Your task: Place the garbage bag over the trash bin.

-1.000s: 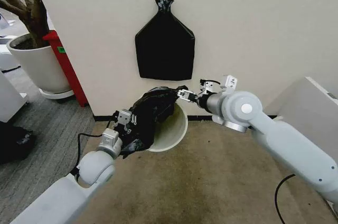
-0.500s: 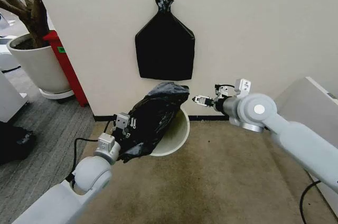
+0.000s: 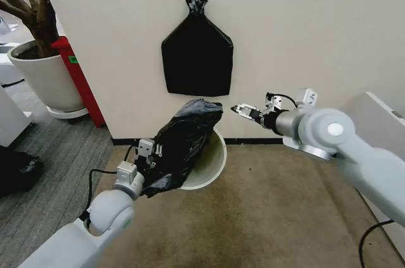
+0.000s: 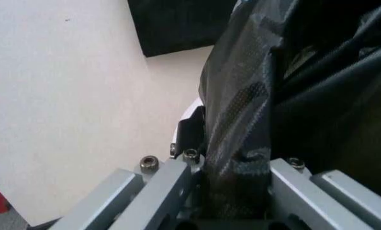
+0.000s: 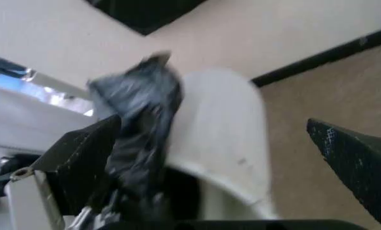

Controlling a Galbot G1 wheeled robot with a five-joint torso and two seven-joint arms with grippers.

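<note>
Garbage bag [image 3: 183, 145] bunched over the left rim of the tilted trash bin [image 3: 212, 160], long axis slanting up toward the wall; clamped low in left gripper [image 3: 147, 154], nearer arm; right gripper [image 3: 239, 110] jaws apart, empty, just right of bag top

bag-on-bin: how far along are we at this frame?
Done: the garbage bag is at the trash bin, draped over its near-left rim. In hand: the left gripper is clamped on the bag's lower end; the left wrist view shows plastic pinched between its fingers. The right gripper hangs open beside the bin, off the bag. Left: the rest of the rim is bare, so the bag's mouth isn't yet spread around it.
</note>
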